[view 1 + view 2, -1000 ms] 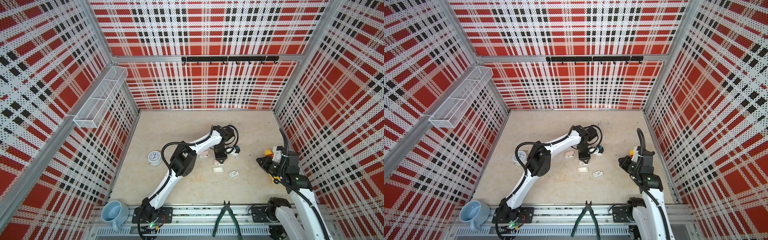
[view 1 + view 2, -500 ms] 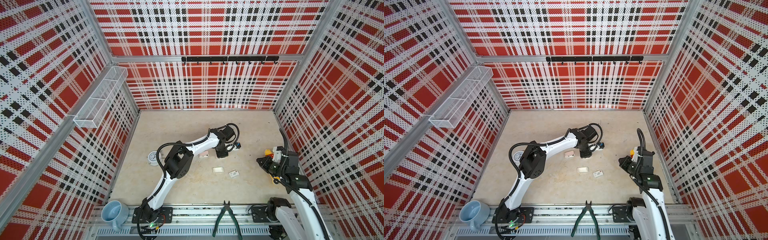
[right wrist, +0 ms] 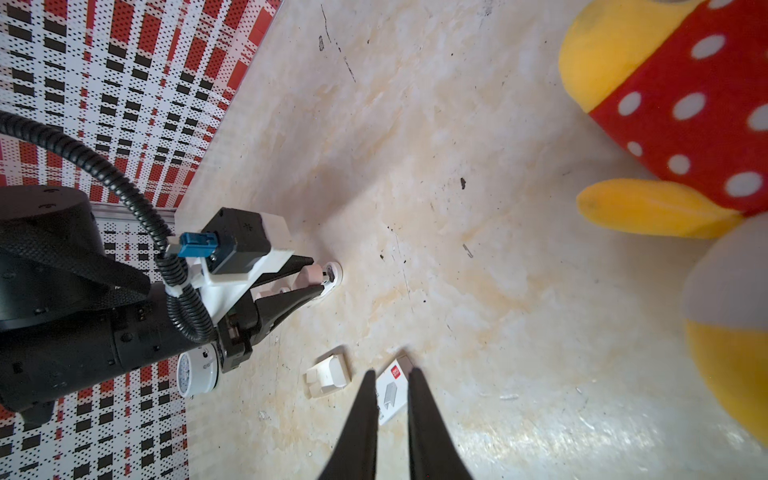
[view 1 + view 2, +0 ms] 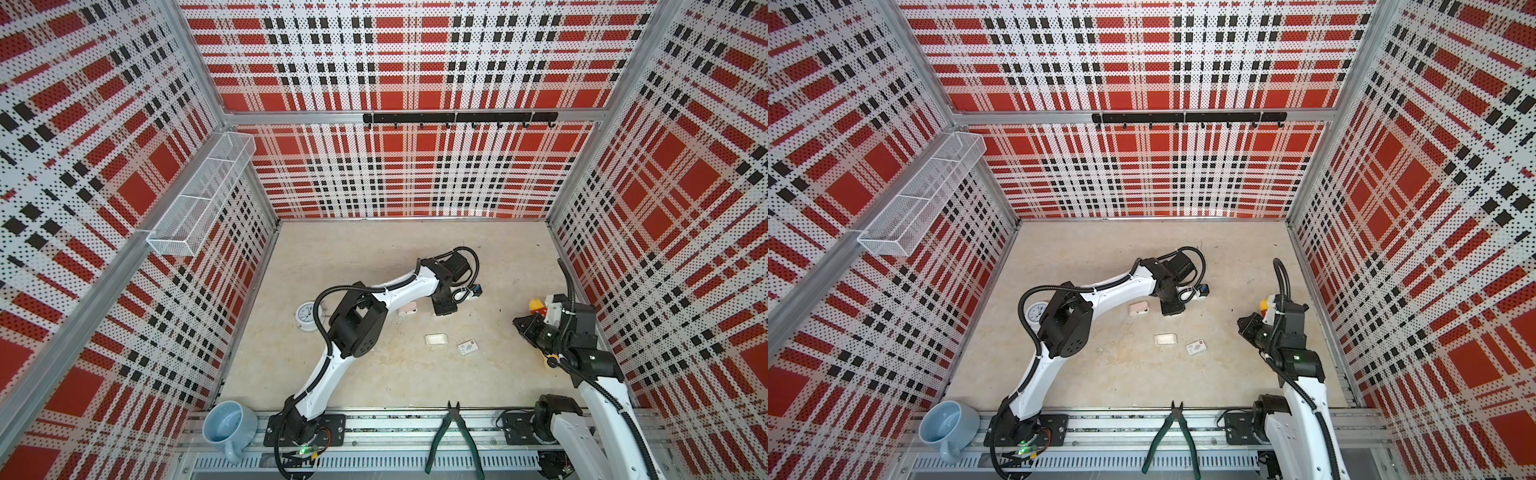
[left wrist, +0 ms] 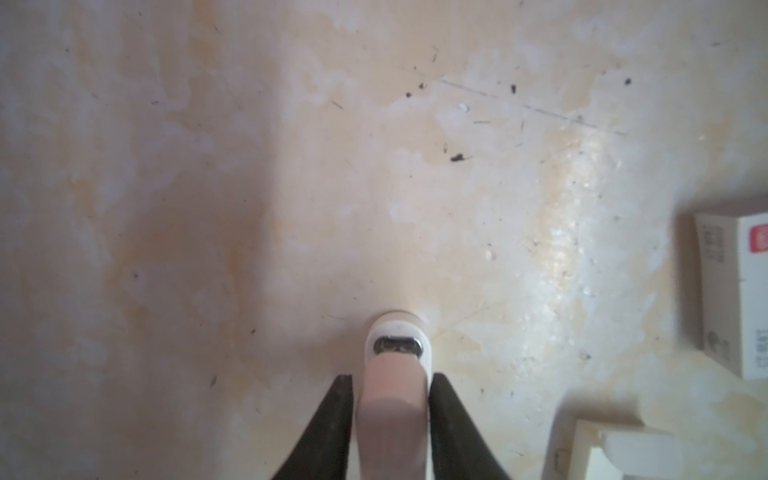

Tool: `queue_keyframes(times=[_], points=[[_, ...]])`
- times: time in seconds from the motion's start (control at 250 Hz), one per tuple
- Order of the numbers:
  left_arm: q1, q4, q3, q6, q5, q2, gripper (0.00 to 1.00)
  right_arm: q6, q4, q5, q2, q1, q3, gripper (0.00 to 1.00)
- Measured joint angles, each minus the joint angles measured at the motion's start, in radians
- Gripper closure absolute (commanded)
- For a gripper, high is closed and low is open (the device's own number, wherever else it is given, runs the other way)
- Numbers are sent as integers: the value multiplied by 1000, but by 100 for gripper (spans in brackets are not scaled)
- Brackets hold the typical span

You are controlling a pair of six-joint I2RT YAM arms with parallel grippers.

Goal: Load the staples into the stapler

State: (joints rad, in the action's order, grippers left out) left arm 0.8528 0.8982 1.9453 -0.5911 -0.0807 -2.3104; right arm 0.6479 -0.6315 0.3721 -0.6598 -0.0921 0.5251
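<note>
as far as the frames show, nothing is loaded yet. the staples (image 3: 332,369), which i take to be the pale grey block in an open cream card tray (image 3: 318,387), lie on the beige table (image 4: 415,382). neither gripper touches them, and the white cardboard sleeve with a red mark (image 5: 723,291) is just beside them.

left gripper (image 5: 392,375) has its fingers close along both sides of the small pink-and-white stapler (image 5: 394,415); can't tell if it's actually clamping. right gripper (image 3: 392,371) is all but closed and empty, aimed toward the sleeve but apart from it.

left to do, by my read: open the stapler, pick a strip, seat it, close.

only the left wrist view shows the metal slot at the stapler's nose. the right wrist view shows the stapler tilted nose-down, apparently touching the table. in both top views the left arm's wrist hides most of the stapler, but they give the layout: tray and sleeve side by side between the two arms, near the left gripper.
</note>
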Motion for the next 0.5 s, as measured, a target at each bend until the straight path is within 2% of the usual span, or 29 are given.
queue_keyframes(times=[0.232,0.388,0.5], points=[[0,-3,0,0,-2,0,47,0,0,0,1,0,0,83],[0,-8,-8,-2,-5,0,41,0,2,0,0,0,0,82],[0,-9,-14,-4,-7,6,35,-3,19,0,-13,0,0,76]])
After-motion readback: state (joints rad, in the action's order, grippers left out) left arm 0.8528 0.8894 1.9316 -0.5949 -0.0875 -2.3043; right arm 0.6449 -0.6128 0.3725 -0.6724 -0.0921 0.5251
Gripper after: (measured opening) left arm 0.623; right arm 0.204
